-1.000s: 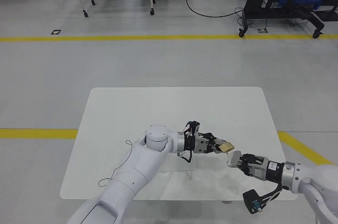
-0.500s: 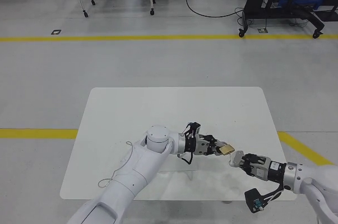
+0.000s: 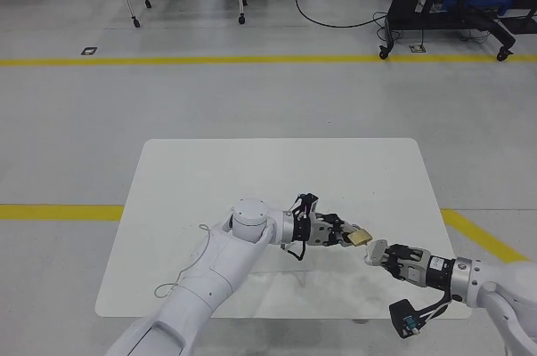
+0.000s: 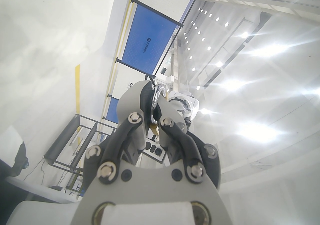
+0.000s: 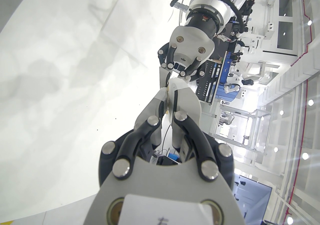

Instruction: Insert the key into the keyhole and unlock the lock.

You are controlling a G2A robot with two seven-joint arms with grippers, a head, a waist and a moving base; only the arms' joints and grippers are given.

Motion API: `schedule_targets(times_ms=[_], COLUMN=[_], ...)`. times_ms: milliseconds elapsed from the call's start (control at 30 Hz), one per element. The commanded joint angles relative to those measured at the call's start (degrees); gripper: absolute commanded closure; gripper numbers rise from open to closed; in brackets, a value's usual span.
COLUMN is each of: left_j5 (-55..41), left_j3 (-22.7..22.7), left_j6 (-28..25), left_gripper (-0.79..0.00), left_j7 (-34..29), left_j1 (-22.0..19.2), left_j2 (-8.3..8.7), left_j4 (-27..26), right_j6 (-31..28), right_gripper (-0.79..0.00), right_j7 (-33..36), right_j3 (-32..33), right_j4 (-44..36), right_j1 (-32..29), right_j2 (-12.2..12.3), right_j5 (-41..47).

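Note:
A brass padlock [image 3: 362, 237] hangs above the white table [image 3: 250, 169], near its front right. My left gripper [image 3: 349, 235] is shut on it. In the left wrist view the fingers [image 4: 130, 103] clamp the lock's silver shackle [image 4: 157, 97], with a bit of brass body below. My right gripper [image 3: 373, 252] sits just right of and slightly nearer than the lock, shut on the thin key [image 5: 168, 90]. The key shows edge-on between the right fingers [image 5: 185, 100], pointing towards the left gripper [image 5: 175, 70]. I cannot tell whether the key touches the keyhole.
Both grippers hover over the table's front right part, well back from its front edge [image 3: 339, 316]. A thin cord [image 3: 174, 283] lies by the front left edge. Yellow floor lines and a wheeled cart [image 3: 446, 22] are far off.
My right gripper with the key has shifted slightly to the right. The left gripper with the lock has shifted a touch. Both have stayed still over the last half second.

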Motion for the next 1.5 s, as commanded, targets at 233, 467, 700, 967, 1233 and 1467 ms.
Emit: schedule_targets(times_ms=[233, 467, 700, 967, 1233, 1467], left_j5=[0.12, -0.14, -0.15, -0.61, -1.33, -1.25], left_j3=[0.49, 0.88, 1.39, 1.73, 1.66, 1.61], left_j6=[0.44, 0.59, 0.53, 0.58, 0.42, -0.88], left_gripper=[0.000, 0.000, 0.000, 0.000, 0.000, 0.000], left_j7=[-0.22, -0.74, -1.08, -1.01, -0.17, 1.46], left_j1=[-0.13, -0.25, -0.31, -0.40, -0.37, -0.29], left_j2=[0.21, 0.31, 0.39, 0.44, 0.54, 0.65], left_j4=[-0.34, -0.55, -0.64, -0.56, -0.54, -1.01], right_j6=[-0.33, -0.44, -0.64, -1.91, -2.54, -1.62], right_gripper=[0.000, 0.000, 0.000, 0.000, -0.302, -0.289], right_j7=[-0.23, -0.23, -0.26, 1.26, 2.14, 2.52], right_j3=[-0.63, -1.44, -1.71, -1.94, -1.69, -0.35], right_j4=[-0.07, 0.57, 1.15, 0.78, 0.39, -0.10], right_j1=[0.86, 1.81, 2.23, 2.38, 2.48, 1.38], right_j2=[0.24, 0.41, 0.60, 0.76, 0.86, 0.84], right_j5=[-0.02, 0.00, -0.10, -0.32, 0.65, 2.32])
